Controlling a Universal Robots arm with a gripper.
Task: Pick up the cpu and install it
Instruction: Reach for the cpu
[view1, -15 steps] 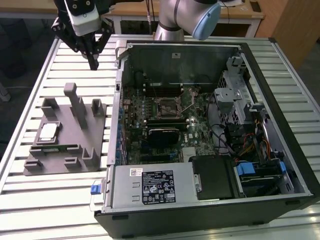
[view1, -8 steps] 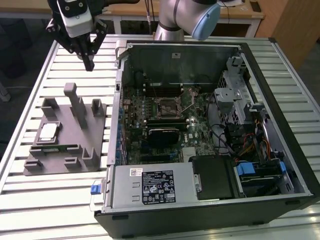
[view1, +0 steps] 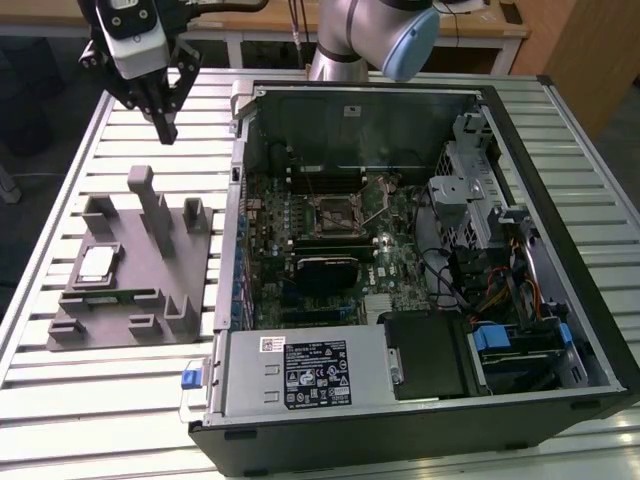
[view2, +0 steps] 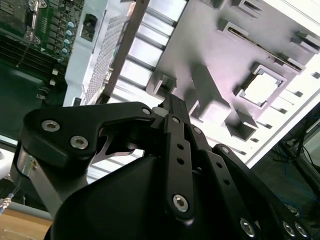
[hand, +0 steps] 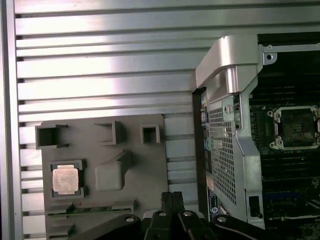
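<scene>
On the slatted table (view1: 100, 400), the holder block (view1: 135, 270) lies toward the exterior view's left, with the open computer case (view1: 360, 110) just beside it on the right. The cpu (view1: 97, 266) sits in a recess on the block's left part (upright posts stand to its right). The socket (view1: 338, 213) lies inside the case. The gripper (view1: 165, 128) hangs above, near the block's far side.

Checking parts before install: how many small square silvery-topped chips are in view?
1: the small square silvery-topped cpu sits in a recess of the grey plastic holder block, beside the open computer case. More may be hidden.
</scene>
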